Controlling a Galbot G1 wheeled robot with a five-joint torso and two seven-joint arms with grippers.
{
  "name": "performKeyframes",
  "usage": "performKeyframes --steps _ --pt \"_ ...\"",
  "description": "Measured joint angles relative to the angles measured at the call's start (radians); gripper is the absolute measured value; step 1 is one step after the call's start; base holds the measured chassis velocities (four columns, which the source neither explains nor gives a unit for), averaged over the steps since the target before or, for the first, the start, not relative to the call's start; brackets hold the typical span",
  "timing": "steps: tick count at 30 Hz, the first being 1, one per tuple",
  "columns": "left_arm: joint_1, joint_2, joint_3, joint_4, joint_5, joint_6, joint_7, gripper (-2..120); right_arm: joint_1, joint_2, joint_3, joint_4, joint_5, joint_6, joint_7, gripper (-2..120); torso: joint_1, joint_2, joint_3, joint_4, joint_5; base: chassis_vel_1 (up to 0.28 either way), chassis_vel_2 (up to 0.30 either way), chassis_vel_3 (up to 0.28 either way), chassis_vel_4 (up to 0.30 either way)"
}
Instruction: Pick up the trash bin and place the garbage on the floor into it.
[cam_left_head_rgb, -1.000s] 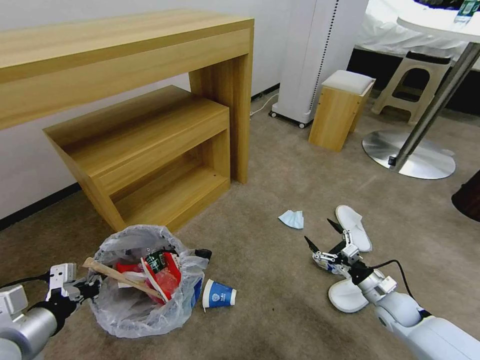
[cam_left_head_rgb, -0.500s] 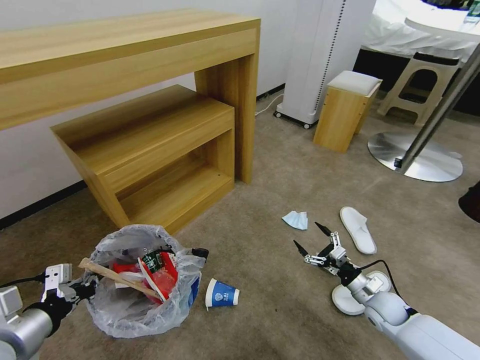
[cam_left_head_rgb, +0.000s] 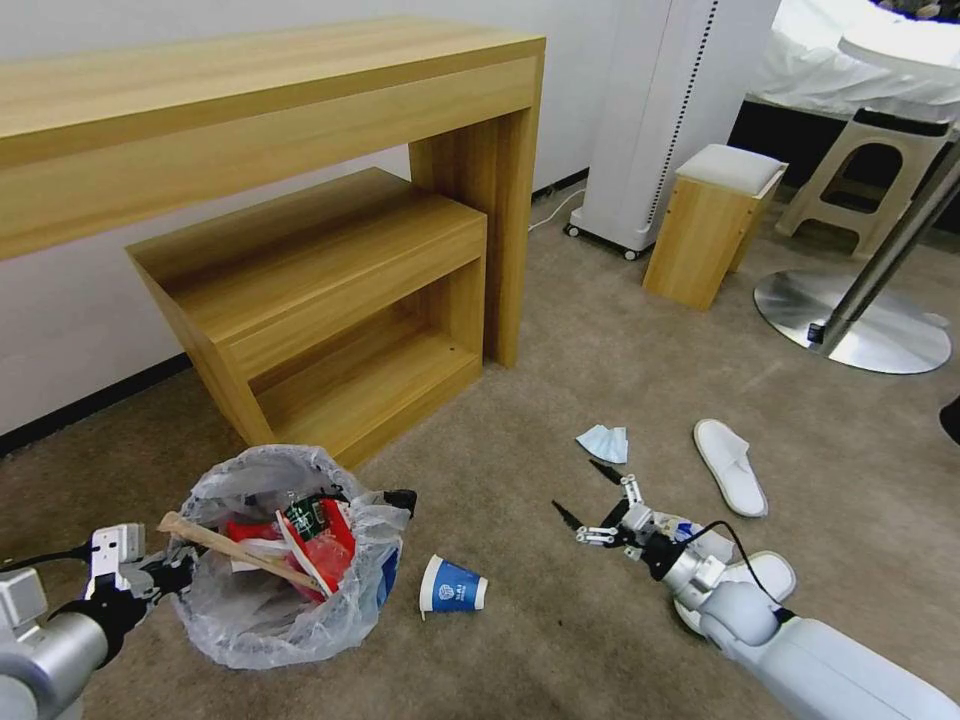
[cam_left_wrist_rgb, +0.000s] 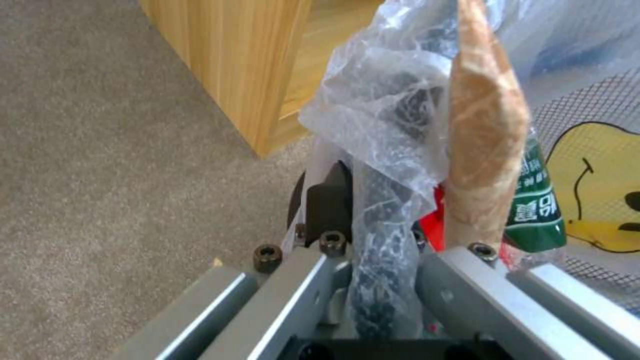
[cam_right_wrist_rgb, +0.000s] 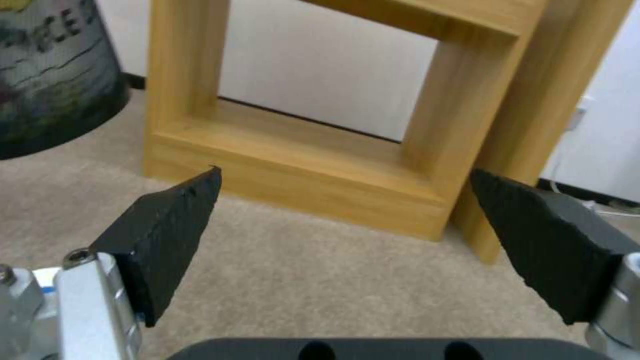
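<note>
One trash bin (cam_left_head_rgb: 285, 570) is held up off the floor (cam_left_head_rgb: 520, 640) beside the low wooden shelf (cam_left_head_rgb: 330, 300), w/ red wrappers (cam_left_head_rgb: 325, 545) and a wooden stick (cam_left_head_rgb: 235, 548) already inside. Left gripper (cam_left_head_rgb: 170, 578) is clamped on its rim and bag, as the left wrist view confirms. Still loose on the carpet: paper cup (cam_left_head_rgb: 452, 585) just beside the bin, mask (cam_left_head_rgb: 603, 442), two slippers (cam_left_head_rgb: 730, 465). Right gripper (cam_left_head_rgb: 588, 492) hangs low between cup and mask, jaws spread wide, nothing in them, arm stretched fwd from the lower right. Risks, as I judge: the thin bag could slip from the clamp and tip the bin; the cup may roll if one finger nudges it.
</note>
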Motion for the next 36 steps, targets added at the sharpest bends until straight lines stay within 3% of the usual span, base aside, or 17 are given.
performKeyframes --steps 15,36 --pt "-0.005 -0.013 0.011 -0.003 0.008 0.0 -0.005 0 0.136 -0.01 -0.247 -0.029 0.006 0.002 -0.035 100 0.0 0.0 0.0 0.0001 0.0001 0.0 0.0 0.0 0.0" --pt "0.008 -0.016 -0.018 -0.017 0.0 0.005 -0.003 0 0.2 0.021 -0.402 -0.089 0.008 0.002 -0.056 100 0.0 0.0 0.0 0.0 0.0 0.0 0.0 0.0 0.0"
